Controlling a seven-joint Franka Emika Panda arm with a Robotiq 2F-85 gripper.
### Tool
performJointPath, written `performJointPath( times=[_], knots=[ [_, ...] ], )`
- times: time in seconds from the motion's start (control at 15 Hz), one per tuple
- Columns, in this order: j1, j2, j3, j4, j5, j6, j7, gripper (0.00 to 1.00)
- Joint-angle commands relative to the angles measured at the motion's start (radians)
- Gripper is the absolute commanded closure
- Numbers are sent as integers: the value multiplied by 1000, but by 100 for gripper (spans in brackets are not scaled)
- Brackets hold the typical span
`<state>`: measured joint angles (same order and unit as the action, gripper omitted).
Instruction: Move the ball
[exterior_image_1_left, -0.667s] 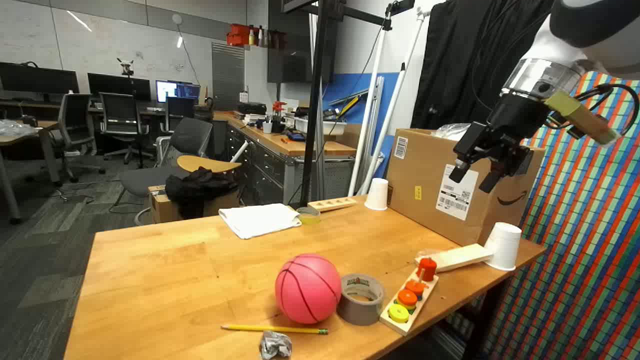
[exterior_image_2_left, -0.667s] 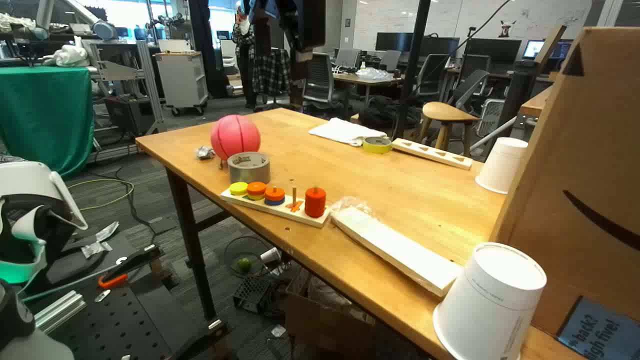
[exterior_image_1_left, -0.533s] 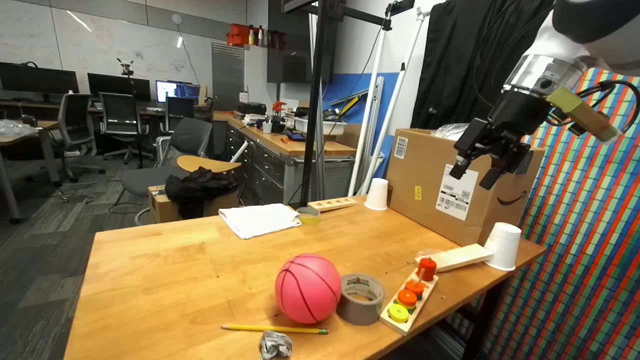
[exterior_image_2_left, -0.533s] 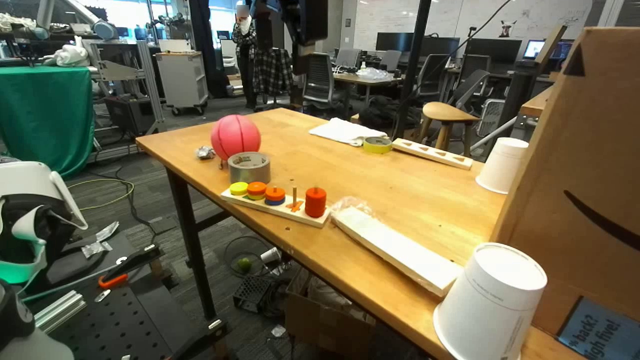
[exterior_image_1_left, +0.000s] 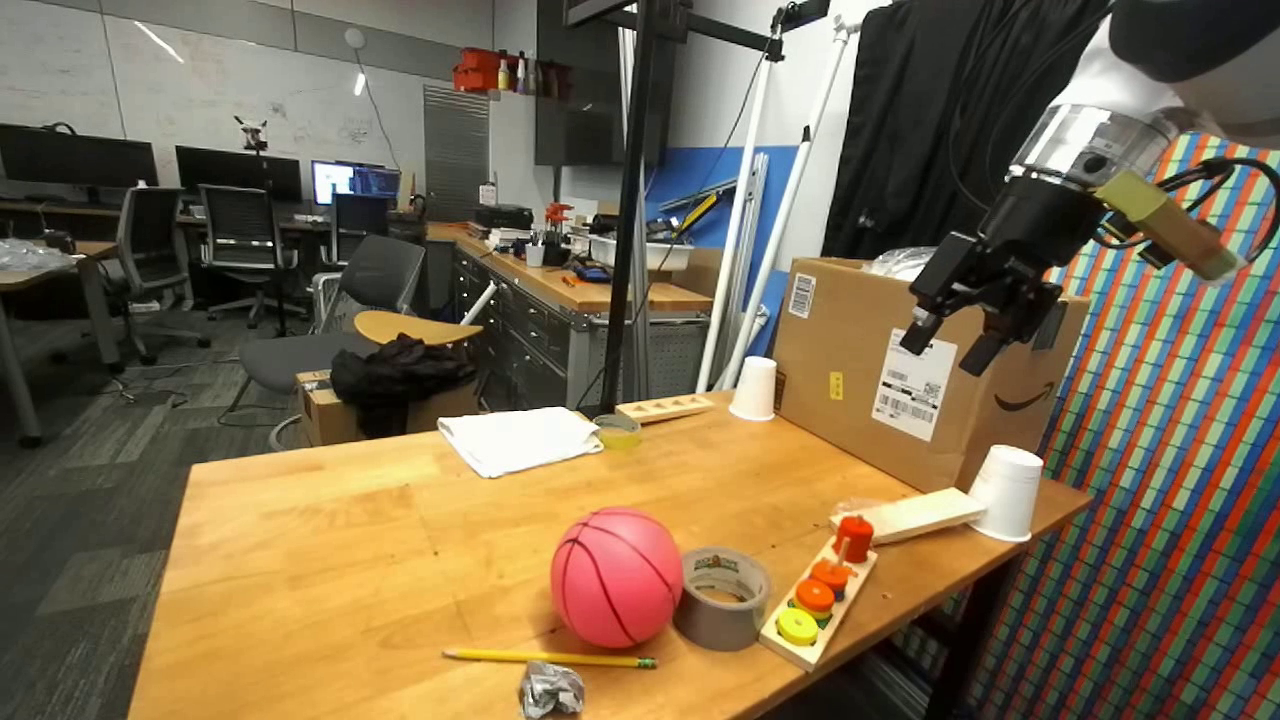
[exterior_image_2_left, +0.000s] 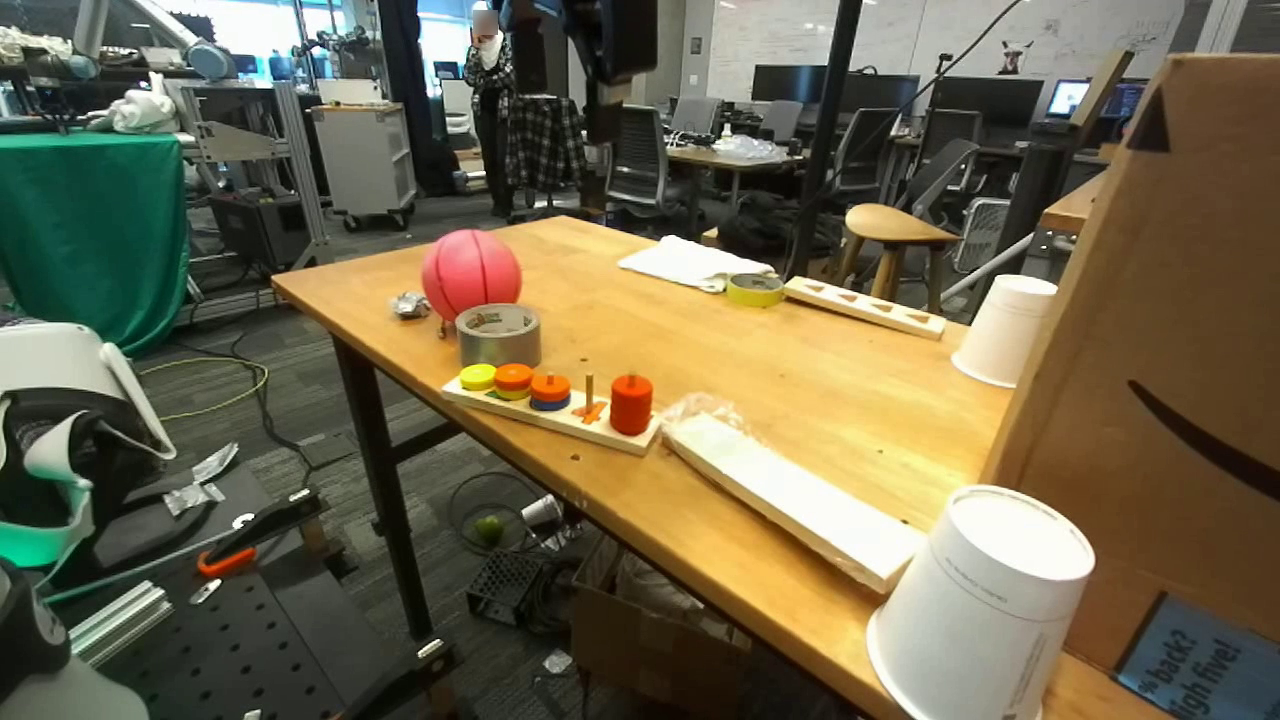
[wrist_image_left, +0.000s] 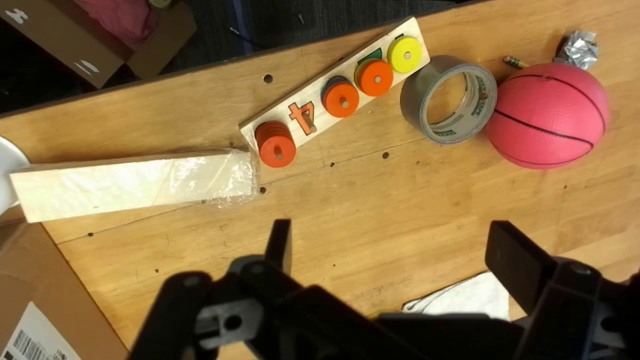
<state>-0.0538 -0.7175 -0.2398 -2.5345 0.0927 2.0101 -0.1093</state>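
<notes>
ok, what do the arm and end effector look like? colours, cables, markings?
Arm: white, with a dark section further up and a shiny silver collar. End effector: black, two blocky fingers, a pierced grey bracket. A yellowish block sits near the collar, and a black cable loops out next to it. I can't make out any markings.

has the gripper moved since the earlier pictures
Yes, slightly: in an exterior view, the gripper now sits a little higher against the cardboard box behind it.
</notes>
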Motion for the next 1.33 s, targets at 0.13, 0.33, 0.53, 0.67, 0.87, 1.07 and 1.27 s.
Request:
performJointPath(
  times=[0.13, 0.33, 0.53, 0.67, 0.87, 1.07, 1.27],
  knots=[
    [5, 38, 38, 45, 19, 31, -24, 0],
    [39, 32, 88, 52, 27, 71, -23, 0],
    [102, 16, 151, 25, 66, 92, -13, 0],
    [145, 18, 208, 21, 95, 92, 12, 0],
    [200, 18, 297, 24, 121, 99, 62, 0],
    [264, 32, 383, 18, 139, 140, 99, 0],
    [320, 75, 440, 14, 158, 197, 117, 0]
  ],
)
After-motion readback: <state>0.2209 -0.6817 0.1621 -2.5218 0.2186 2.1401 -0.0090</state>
